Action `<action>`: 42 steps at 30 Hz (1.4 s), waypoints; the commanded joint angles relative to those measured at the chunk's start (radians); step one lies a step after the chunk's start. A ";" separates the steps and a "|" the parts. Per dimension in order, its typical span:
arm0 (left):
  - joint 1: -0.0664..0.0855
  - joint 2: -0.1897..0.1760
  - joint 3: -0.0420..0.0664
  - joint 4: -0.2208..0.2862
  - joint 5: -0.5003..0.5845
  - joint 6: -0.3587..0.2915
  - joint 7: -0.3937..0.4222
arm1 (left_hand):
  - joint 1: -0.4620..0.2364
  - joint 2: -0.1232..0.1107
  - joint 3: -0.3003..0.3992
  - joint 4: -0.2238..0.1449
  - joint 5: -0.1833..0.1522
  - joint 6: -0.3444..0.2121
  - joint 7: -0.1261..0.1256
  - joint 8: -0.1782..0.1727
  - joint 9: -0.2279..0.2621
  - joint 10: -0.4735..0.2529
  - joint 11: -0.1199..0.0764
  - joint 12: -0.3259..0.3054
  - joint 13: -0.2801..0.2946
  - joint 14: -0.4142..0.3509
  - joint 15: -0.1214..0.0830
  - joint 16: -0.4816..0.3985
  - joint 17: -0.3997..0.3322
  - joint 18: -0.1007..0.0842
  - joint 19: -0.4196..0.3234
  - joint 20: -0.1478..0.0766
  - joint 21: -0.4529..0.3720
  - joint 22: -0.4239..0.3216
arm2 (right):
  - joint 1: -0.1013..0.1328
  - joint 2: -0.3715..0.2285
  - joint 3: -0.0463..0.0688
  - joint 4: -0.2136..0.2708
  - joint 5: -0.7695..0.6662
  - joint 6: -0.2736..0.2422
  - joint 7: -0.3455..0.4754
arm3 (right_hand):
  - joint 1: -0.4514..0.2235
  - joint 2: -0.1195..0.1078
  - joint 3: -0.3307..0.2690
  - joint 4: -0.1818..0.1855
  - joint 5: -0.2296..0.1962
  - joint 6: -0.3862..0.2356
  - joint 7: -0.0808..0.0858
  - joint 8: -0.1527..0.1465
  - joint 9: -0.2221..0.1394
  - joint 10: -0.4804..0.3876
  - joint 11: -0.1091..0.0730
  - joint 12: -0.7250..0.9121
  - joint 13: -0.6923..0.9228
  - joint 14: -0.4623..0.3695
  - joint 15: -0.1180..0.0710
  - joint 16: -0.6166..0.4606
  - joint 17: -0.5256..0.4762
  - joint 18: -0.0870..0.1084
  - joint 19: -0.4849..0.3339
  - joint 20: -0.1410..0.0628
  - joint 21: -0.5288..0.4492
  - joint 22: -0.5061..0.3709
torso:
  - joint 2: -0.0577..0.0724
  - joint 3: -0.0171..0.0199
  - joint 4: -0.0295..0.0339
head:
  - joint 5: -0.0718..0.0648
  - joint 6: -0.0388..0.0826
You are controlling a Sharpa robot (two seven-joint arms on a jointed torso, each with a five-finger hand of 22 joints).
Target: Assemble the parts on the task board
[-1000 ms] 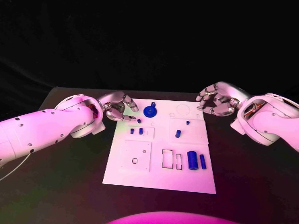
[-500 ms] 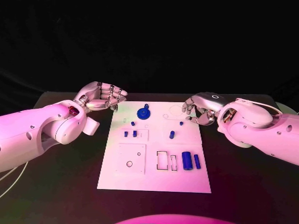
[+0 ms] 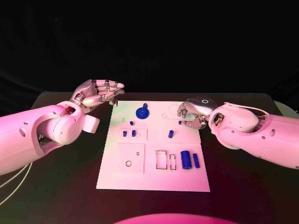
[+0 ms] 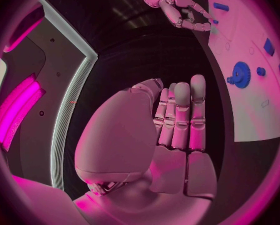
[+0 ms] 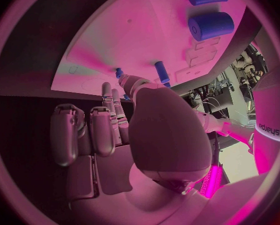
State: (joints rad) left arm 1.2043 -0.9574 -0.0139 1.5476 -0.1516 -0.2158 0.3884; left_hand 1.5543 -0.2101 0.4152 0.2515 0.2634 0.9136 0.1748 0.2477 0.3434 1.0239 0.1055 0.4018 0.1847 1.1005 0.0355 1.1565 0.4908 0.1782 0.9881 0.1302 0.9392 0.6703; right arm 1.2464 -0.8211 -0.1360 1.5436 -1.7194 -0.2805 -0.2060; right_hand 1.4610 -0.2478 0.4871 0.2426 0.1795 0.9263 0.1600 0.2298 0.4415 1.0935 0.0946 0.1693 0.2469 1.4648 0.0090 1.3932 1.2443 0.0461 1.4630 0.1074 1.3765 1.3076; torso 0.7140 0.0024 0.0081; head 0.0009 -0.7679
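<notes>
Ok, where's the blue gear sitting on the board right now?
In the head view the blue gear lies near the far edge of the task board, left of its middle, between the left hand and right hand, touched by neither.

Smooth white arm shells studded with small dark screws were seen; silver jointed left hand (image 3: 97,92) and right hand (image 3: 192,113).

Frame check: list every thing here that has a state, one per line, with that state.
left hand: raised beside the board's far left corner, fingers straight and close together, holding nothing.
right hand: over the board's far right edge, fingers curled down, nothing seen in it.
task board: flat on the table.
blue gear: lying on the board, free.
large blue cylinder: lying on its side on the board.
</notes>
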 commanded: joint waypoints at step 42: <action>0.001 -0.001 0.000 0.007 0.055 0.001 0.012 | 0.001 -0.015 0.022 -0.010 0.002 -0.011 0.006 -0.005 -0.004 -0.018 0.005 0.016 0.004 -0.003 -0.002 -0.010 -0.011 0.007 0.001 -0.007 -0.012 -0.005 | -0.039 0.051 -0.003 -0.028 -0.114 0.016 -0.074 | 0.003 0.051 0.104 -0.120 0.014 0.125 -0.026 0.023 0.014 0.136 -0.033 -0.013 -0.022 0.038 -0.024 0.000 -0.012 -0.029 0.072 -0.017 0.126 0.226 | -0.001 0.0007 0.0005 | 0.004 -0.009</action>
State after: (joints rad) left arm 1.2045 -0.9592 -0.0141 1.5519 -0.1029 -0.2169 0.3968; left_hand 1.5538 -0.2176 0.4307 0.2413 0.2634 0.9097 0.1786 0.2477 0.3403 1.0130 0.1092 0.4144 0.1870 1.0989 0.0341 1.1527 0.4815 0.1781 0.9881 0.1303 0.9314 0.6666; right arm 1.2137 -0.7716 -0.1342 1.5153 -1.8031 -0.2644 -0.2509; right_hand 1.4657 -0.2072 0.5906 0.1275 0.1880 1.0452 0.1340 0.2513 0.4539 1.2152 0.0699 0.1600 0.2268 1.4665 -0.0077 1.3970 1.2339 0.0292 1.4663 0.0964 1.4988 1.3081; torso 0.7130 0.0029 0.0081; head 0.0062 -0.7769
